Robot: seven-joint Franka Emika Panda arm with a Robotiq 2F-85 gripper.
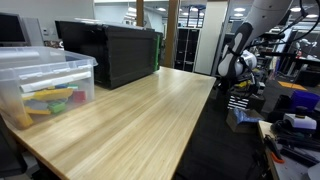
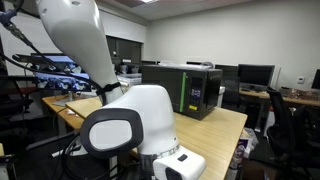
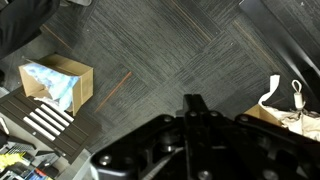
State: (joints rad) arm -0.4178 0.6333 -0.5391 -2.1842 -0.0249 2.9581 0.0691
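Note:
My gripper (image 3: 194, 104) hangs beside the wooden table (image 1: 130, 115), off its edge and over dark carpet (image 3: 170, 50). In the wrist view its two black fingers are pressed together with nothing between them. In an exterior view the arm's black and white wrist (image 1: 236, 58) is past the table's far side edge. In an exterior view the white arm housing (image 2: 135, 120) fills the foreground and the fingers are out of frame. The nearest thing on the floor is an open cardboard box (image 3: 57, 82) holding cream cloth.
A clear plastic bin (image 1: 45, 85) with coloured toys stands on the table's near corner. A large black microwave (image 1: 110, 52) stands at the back, also in an exterior view (image 2: 185, 88). Cluttered benches (image 1: 290, 100) and a second box (image 3: 285, 110) flank the arm.

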